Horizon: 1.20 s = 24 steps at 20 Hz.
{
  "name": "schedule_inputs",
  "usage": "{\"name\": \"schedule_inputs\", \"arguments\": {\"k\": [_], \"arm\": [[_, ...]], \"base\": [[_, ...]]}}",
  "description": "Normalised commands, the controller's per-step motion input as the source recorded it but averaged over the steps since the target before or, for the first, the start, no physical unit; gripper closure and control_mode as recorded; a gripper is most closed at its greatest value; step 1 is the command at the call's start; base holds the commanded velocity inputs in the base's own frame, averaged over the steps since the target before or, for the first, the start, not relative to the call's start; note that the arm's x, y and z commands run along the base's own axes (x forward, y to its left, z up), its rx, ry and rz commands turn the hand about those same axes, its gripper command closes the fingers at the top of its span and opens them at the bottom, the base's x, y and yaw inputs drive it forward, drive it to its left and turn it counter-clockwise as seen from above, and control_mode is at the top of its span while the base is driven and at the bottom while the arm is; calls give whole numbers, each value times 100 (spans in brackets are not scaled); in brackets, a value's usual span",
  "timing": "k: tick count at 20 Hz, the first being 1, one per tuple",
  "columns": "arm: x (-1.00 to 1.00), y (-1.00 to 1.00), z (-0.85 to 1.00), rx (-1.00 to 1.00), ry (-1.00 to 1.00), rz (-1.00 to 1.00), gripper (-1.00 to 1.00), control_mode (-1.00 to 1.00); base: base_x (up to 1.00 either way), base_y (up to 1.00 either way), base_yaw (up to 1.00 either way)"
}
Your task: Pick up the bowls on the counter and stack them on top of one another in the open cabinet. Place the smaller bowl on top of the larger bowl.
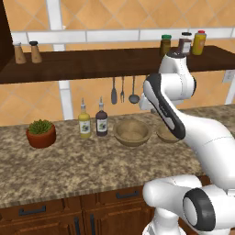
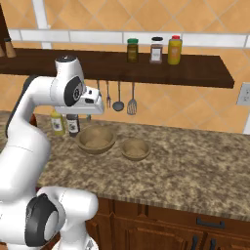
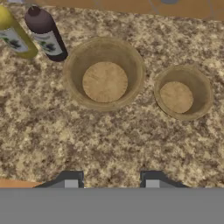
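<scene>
Two tan bowls stand side by side on the granite counter (image 1: pixel 69 165). The larger bowl (image 1: pixel 132 132) (image 2: pixel 96 138) (image 3: pixel 104 78) is on the left. Just to its right sits the smaller bowl (image 2: pixel 135 148) (image 3: pixel 183 92), which my arm partly covers in the left base view (image 1: pixel 166 134). Both are empty and upright. My gripper (image 2: pixel 89 117) (image 3: pixel 111 181) hangs above the counter, in front of the larger bowl and clear of it, open with nothing between its fingers. The open cabinet is the dark shelf board (image 1: pixel 92 64) (image 2: pixel 146 71) on the wall above.
A yellow bottle (image 1: pixel 84 121) and a dark bottle (image 1: pixel 101 120) stand just left of the larger bowl. A terracotta plant pot (image 1: pixel 41 134) sits farther left. Utensils (image 1: pixel 122 92) hang under the shelf. Jars (image 2: pixel 156 50) and two shakers (image 1: pixel 26 53) occupy the shelf ends.
</scene>
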Motion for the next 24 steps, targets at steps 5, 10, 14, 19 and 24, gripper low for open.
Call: {"name": "schedule_inputs", "arguments": {"k": [5, 10, 14, 19, 24], "arm": [[-38, -61, -15, 16, -10, -8, -100, -100], [-16, -100, -35, 25, 0, -34, -100, -100], [3, -100, -24, 10, 6, -34, -100, -100], [34, -80, -65, 0, 16, -29, -100, -100], [67, -41, -70, 0, 2, -12, -100, -100]], "base": [[0, 0, 0], [0, 0, 0], [0, 0, 0], [0, 0, 0], [0, 0, 0]]}}
